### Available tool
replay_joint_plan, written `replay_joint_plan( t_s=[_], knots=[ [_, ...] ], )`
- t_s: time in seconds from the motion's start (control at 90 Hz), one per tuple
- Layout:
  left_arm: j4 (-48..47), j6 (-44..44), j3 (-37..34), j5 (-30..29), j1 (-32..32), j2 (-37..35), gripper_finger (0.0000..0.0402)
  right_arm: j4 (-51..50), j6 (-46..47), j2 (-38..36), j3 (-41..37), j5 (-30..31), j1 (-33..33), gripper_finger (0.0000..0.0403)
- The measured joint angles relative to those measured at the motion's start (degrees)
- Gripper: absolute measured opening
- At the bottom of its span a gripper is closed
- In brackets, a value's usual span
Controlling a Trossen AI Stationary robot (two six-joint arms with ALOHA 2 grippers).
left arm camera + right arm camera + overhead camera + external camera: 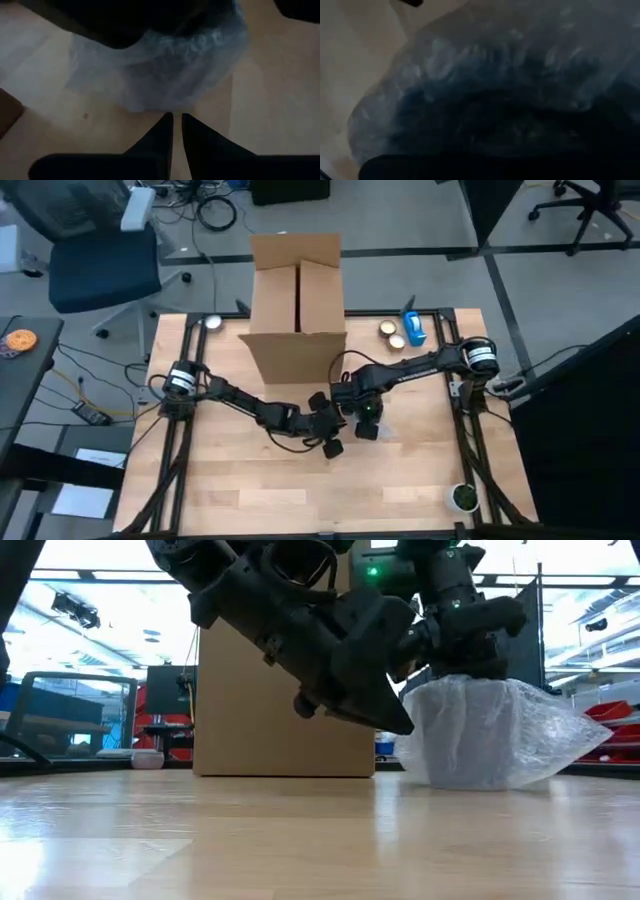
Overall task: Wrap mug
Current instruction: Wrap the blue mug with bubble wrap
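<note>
Your table (230, 490) carries one box (296, 305) at the back. In front of it sits one mug, bundled in bubble wrap (495, 735). Your right hand (366, 420) presses on top, likely pinning the wrap; its grip I cannot tell. Your left hand (176, 131) waits clenched just beside.
</note>
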Motion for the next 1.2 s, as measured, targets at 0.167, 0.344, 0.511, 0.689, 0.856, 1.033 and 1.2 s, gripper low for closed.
replay_joint_plan(
  t_s=[0.167,0.344,0.511,0.689,0.856,1.033,1.2],
  knots=[
    [0.15,-0.01,0.02,-0.09,0.02,0.0,0.0025,-4.03,0.95,-5.67,2.77,2.53,0.06,0.0],
    [0.24,0.01,0.02,-0.13,0.02,0.0,0.0025,-3.84,3.9,-12.12,3.25,6.42,0.15,0.0],
    [0.33,-0.06,0.02,-0.11,0.02,0.0,0.0025,-2.5,4.63,-13.08,3.27,9.09,-0.16,0.0],
    [0.28,-0.31,0.02,-0.09,0.02,0.0,0.0025,2.65,3.17,-9.05,3.27,8.85,0.0,0.0],
    [0.17,-0.3,0.02,-0.03,0.02,0.0,0.0025,3.41,1.66,-2.92,3.4,8.96,0.2,0.0],
    [-0.25,-0.26,0.02,0.27,-0.08,0.0,0.0025,2.74,0.73,2.57,3.08,10.88,0.79,0.0],
    [-0.29,0.12,0.02,0.43,-0.11,0.0,0.0025,2.56,0.49,2.56,3.01,10.92,1.59,0.0]
  ],
)
